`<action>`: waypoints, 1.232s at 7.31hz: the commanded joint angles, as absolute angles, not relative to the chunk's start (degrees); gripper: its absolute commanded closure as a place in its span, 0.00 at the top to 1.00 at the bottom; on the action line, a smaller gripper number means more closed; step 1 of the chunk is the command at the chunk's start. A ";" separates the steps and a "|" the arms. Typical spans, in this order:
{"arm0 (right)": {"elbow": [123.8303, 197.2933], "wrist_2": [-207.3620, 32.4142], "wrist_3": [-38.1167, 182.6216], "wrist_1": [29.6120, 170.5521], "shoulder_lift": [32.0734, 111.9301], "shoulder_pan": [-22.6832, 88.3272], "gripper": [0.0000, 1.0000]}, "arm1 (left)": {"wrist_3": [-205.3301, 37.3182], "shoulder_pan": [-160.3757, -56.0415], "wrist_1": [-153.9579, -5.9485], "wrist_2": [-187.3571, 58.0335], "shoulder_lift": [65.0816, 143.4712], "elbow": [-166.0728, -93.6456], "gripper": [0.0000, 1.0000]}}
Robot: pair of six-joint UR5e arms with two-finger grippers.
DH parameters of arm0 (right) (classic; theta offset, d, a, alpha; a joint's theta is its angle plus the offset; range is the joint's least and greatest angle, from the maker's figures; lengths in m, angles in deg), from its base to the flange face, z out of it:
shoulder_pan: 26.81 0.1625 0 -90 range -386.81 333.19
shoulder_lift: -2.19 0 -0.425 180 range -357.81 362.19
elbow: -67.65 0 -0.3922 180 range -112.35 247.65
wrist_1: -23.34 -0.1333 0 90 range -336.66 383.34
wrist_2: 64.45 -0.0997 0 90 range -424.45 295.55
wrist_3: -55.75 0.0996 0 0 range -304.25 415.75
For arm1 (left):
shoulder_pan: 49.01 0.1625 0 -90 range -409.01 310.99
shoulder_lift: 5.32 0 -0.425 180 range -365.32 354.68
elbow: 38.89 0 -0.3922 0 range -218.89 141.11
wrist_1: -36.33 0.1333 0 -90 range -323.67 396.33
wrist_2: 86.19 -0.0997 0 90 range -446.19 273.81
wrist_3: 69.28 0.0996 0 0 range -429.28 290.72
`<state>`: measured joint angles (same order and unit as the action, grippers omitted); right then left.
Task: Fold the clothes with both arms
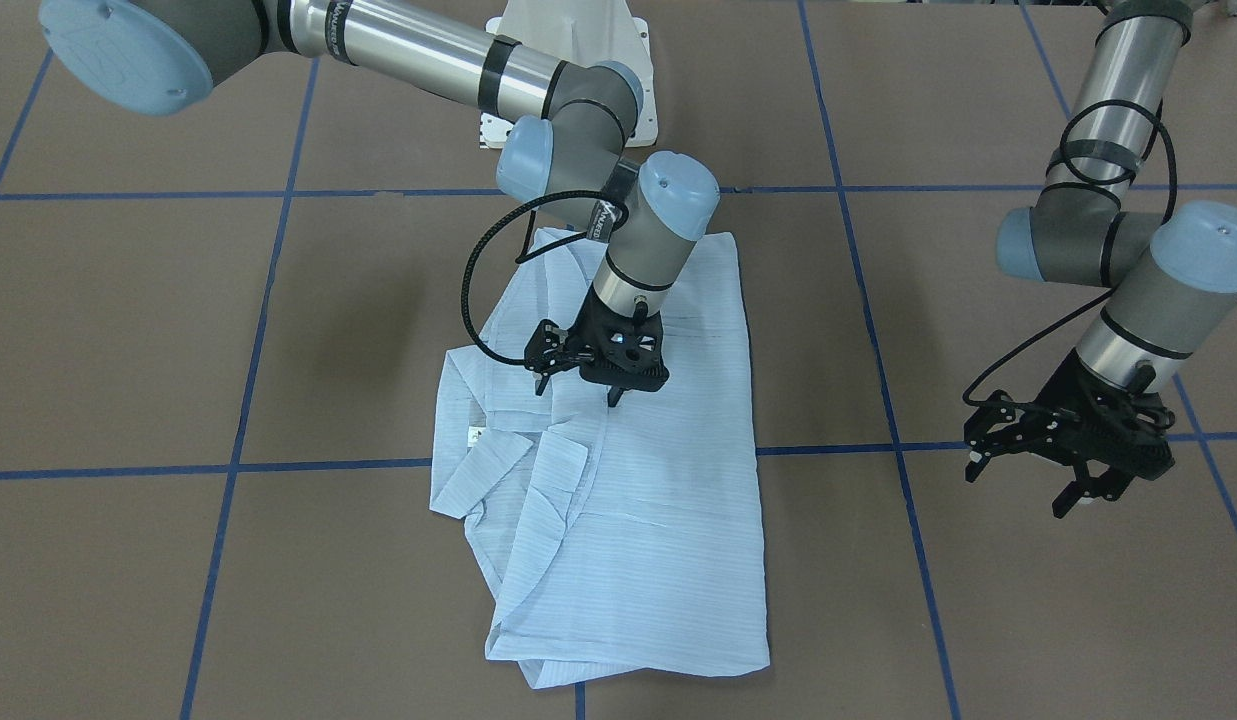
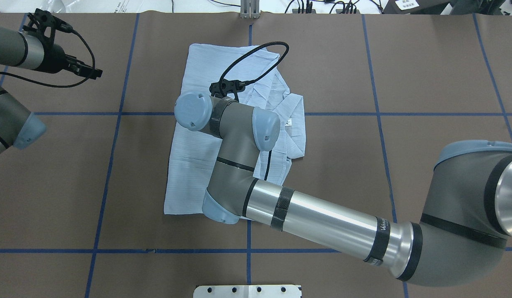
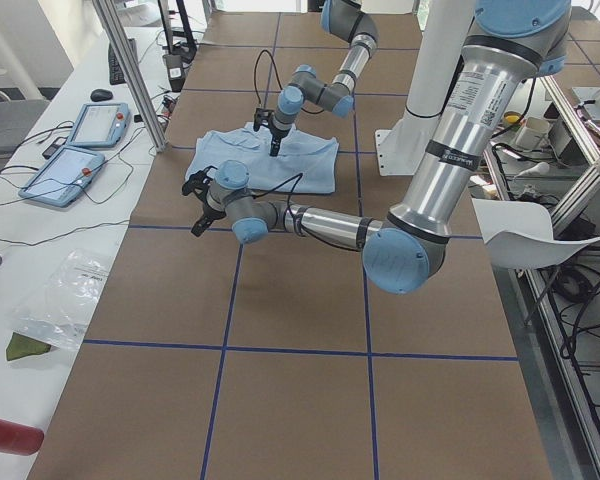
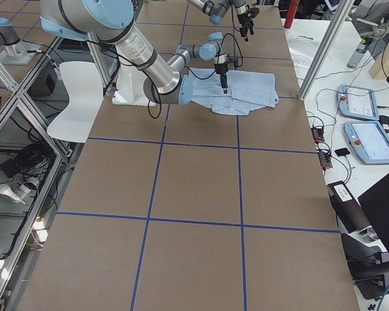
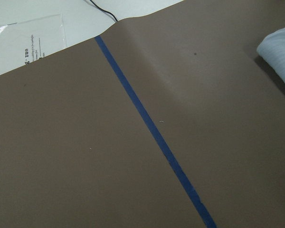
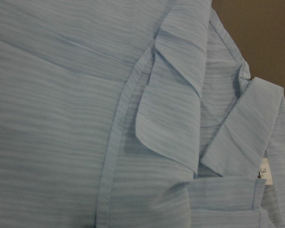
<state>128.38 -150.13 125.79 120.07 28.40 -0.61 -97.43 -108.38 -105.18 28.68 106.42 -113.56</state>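
Near the middle of the table (image 1: pixel 178 350) the half-folded shirt (image 1: pixel 658 500) lies flat, and the right gripper (image 1: pixel 578 392) hangs low over it with jaws apart and empty, probably to take the next fold, while the left gripper (image 1: pixel 1018 490), also spread and empty, hovers well apart, likely to leave room.

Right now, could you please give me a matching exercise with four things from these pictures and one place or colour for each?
Things:
1. shirt
2. right hand
3. left hand
4. neck label

Descriptions:
A. open above bare table, off the shirt
B. small and white
C. light blue, lying partly folded
D. open above the shirt's middle

Pairs: 1-C, 2-D, 3-A, 4-B
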 commanded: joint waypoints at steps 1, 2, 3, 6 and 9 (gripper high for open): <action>128.30 -150.06 123.87 122.47 28.47 -0.53 1.00 | -97.58 -108.34 -105.18 28.68 106.48 -113.60 1.00; 128.39 -150.06 122.82 123.78 28.47 -0.44 1.00 | -97.58 -108.34 -105.18 28.59 106.48 -113.60 1.00; 128.56 -150.06 119.94 125.45 28.47 0.51 1.00 | -97.66 -108.25 -105.18 28.68 106.57 -113.60 1.00; 132.31 -150.14 111.86 134.20 29.43 4.47 1.00 | -97.75 -108.25 -105.18 28.68 106.74 -113.60 1.00; 145.74 -149.53 109.72 135.48 42.75 5.18 1.00 | -98.98 -108.25 -105.18 28.68 106.74 -113.77 1.00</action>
<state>139.70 -149.73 110.71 135.13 37.07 4.74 -98.47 -108.25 -105.18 28.67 106.71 -113.69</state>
